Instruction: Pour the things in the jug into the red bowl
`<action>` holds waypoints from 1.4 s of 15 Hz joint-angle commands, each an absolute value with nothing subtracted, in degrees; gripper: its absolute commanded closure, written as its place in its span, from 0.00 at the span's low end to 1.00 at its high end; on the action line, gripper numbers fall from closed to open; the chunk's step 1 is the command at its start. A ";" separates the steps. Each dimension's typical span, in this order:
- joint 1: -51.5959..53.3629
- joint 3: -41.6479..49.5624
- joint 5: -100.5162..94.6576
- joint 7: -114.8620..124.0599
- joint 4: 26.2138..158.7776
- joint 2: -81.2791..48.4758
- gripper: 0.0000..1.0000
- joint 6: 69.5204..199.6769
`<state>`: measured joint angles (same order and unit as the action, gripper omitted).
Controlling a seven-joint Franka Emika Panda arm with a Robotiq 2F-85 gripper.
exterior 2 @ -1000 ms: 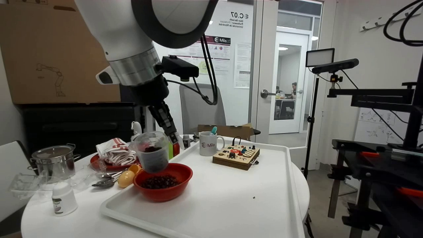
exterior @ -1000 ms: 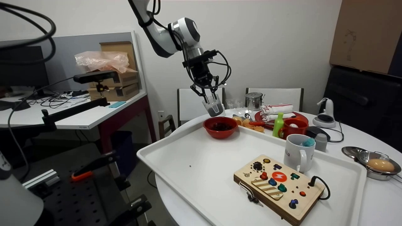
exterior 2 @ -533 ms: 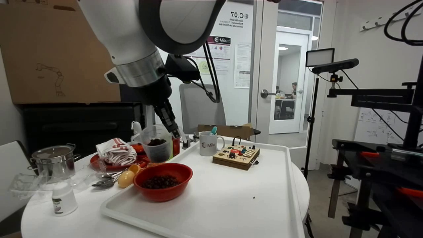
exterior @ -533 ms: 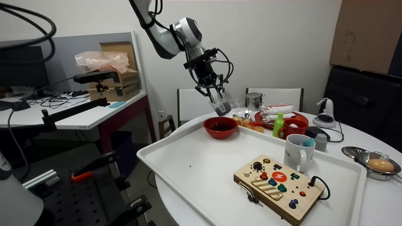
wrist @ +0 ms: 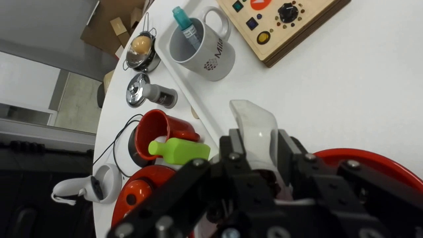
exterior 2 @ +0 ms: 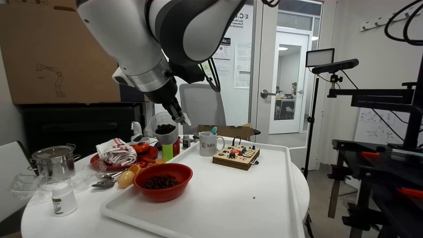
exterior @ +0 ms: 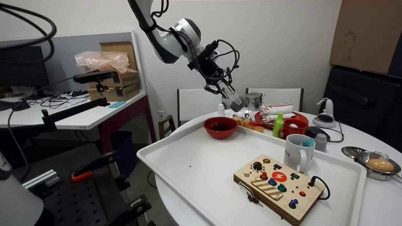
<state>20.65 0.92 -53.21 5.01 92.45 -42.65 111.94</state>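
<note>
The jug (exterior 2: 164, 129) is clear greyish plastic with dark small pieces in its lower part. It is tilted and held in the air, beyond the red bowl in an exterior view (exterior: 235, 102). My gripper (exterior: 226, 88) is shut on the jug's handle; the wrist view shows the handle between the finger pads (wrist: 257, 140), while my fingers hide most of the jug's body. The red bowl (exterior 2: 165, 195) stands on the tray corner with many dark pieces in it. It also shows in the other views (exterior: 220, 133), partly behind my fingers in the wrist view (wrist: 373, 158).
The white tray (exterior: 188, 185) bears a wooden button box (exterior: 276, 185) and a white mug (exterior: 295, 153). Beyond its edge are a green bottle (exterior: 278, 125), a red mug (exterior: 296, 127), a red plate with a towel (exterior 2: 115, 152), a metal pot (exterior 2: 56, 162) and a white bottle (exterior 2: 63, 198).
My gripper and the jug have moved up and away from above the red bowl, with the jug turning so its dark contents show more. The bowl and its contents look unchanged.
</note>
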 commanded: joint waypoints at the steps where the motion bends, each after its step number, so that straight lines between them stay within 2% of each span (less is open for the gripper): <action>1: 21.58 -0.69 -59.66 1.98 94.51 -41.26 0.85 107.83; 13: 21.03 -6.65 -73.28 -11.04 97.70 -44.61 0.85 96.25; 14: 20.12 -7.38 -72.23 -8.80 97.87 -43.99 0.72 97.32; 17: 20.12 -7.67 -72.84 -9.54 97.94 -44.66 0.72 96.91; 18: 20.09 -7.68 -72.92 -9.73 97.94 -44.67 0.85 96.90; 21: 20.74 -6.67 -73.52 -7.73 98.55 -45.28 0.85 92.37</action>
